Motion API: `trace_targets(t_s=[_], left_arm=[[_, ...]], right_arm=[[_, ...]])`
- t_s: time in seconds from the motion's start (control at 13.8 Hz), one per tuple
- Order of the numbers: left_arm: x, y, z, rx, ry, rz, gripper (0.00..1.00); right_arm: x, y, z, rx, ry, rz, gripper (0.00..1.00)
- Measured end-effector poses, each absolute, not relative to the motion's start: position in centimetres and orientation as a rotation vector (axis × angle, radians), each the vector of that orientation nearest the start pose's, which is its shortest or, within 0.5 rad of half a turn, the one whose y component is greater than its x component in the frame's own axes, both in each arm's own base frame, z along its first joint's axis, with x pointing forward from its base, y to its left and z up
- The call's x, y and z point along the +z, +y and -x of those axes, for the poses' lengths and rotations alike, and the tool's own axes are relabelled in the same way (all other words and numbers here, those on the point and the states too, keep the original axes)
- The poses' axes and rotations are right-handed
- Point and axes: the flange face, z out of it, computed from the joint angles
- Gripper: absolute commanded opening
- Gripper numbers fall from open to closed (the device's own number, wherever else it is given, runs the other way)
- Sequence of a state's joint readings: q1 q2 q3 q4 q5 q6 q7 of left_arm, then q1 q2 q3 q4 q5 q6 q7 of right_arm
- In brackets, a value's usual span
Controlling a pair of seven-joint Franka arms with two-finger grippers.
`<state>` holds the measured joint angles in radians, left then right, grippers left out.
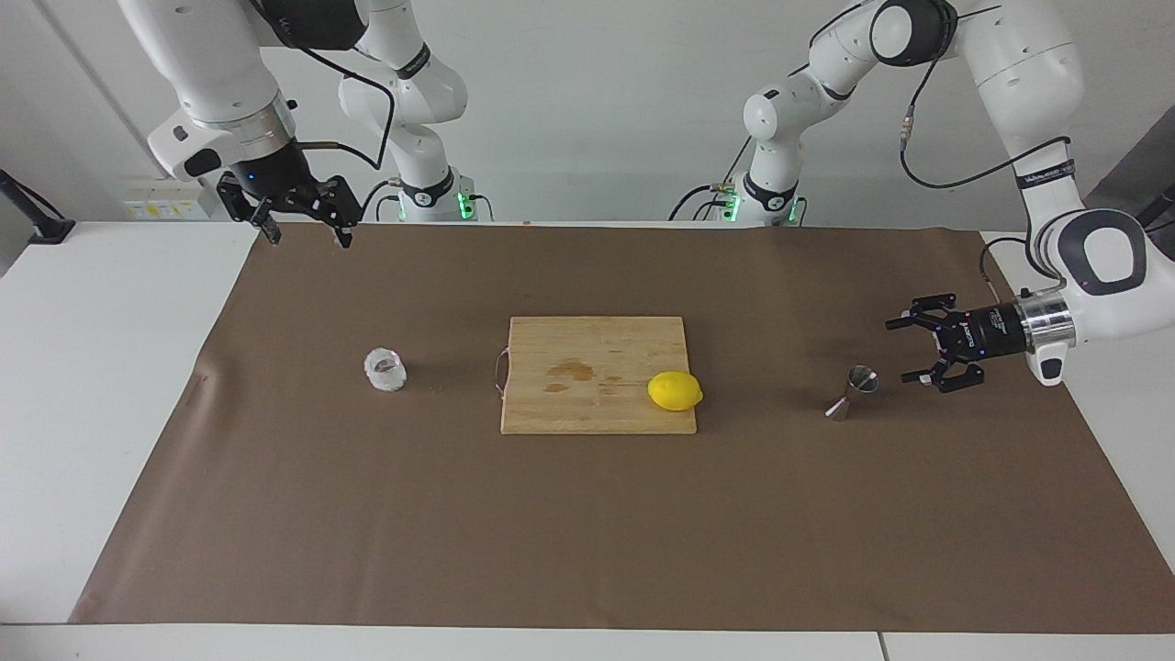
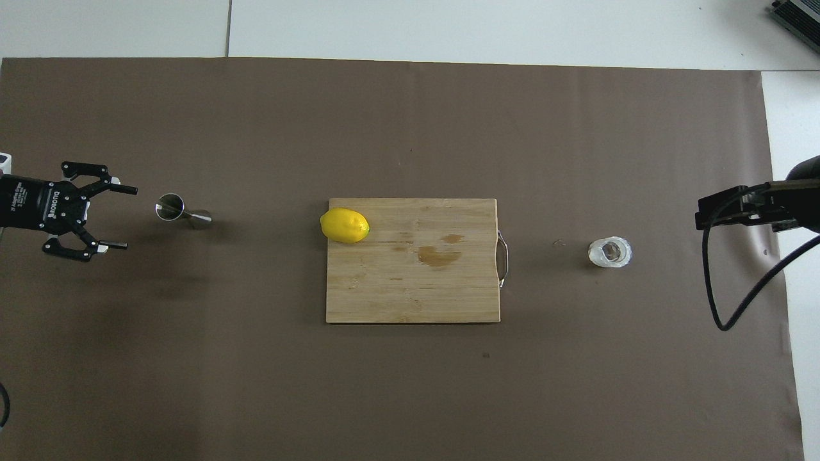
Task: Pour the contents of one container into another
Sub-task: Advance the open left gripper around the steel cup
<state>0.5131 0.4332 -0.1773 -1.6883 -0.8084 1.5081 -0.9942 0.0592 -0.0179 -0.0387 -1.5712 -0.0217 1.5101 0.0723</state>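
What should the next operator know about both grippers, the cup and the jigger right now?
Left gripper: open, turned sideways, above and to the side of the jigger, not touching it.
Right gripper: open, empty, waiting up over the mat's edge by its base.
Jigger: standing on the mat toward the left arm's end.
Whitish cup: upright on the mat toward the right arm's end, untouched.
Lemon sits on the cutting board between them.
Done: only the approach to the jigger.
Left: grasp both containers, bring them together, pour cup into jigger.
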Motion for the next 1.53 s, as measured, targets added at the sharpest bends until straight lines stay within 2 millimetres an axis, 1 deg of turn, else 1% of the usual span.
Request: trace_targets(t_s=[0.15,0.36,0.65,0.94,1.31,1.53], left_arm=[[34.4,13.1,-60.0,-1.094,1.561,-1.63,1.0],[33.5,13.3,-60.9,-1.123,1.515,-1.607,1.0],[31.8,13.7,-60.9,-1.168,1.492,-1.575,1.0],[30.7,13.5,-61.1,-1.169,1.437,-1.555,1.0],[28.7,13.5,-61.2,-1.158,1.364,-1.536,1.0],[28.2,13.4,-61.4,-1.148,1.355,-1.509,1.0]], right_arm=[[62.9,0.9,-54.3,0.067,0.083,3.163,1.0],[62.9,0.9,-54.3,0.067,0.083,3.163,1.0],[62.9,0.9,-54.3,0.067,0.083,3.163,1.0],[62.9,0.9,-54.3,0.067,0.083,3.163,1.0],[62.9,0.9,-54.3,0.067,0.083,3.163,1.0],[62.9,0.9,-54.3,0.067,0.083,3.163,1.0]])
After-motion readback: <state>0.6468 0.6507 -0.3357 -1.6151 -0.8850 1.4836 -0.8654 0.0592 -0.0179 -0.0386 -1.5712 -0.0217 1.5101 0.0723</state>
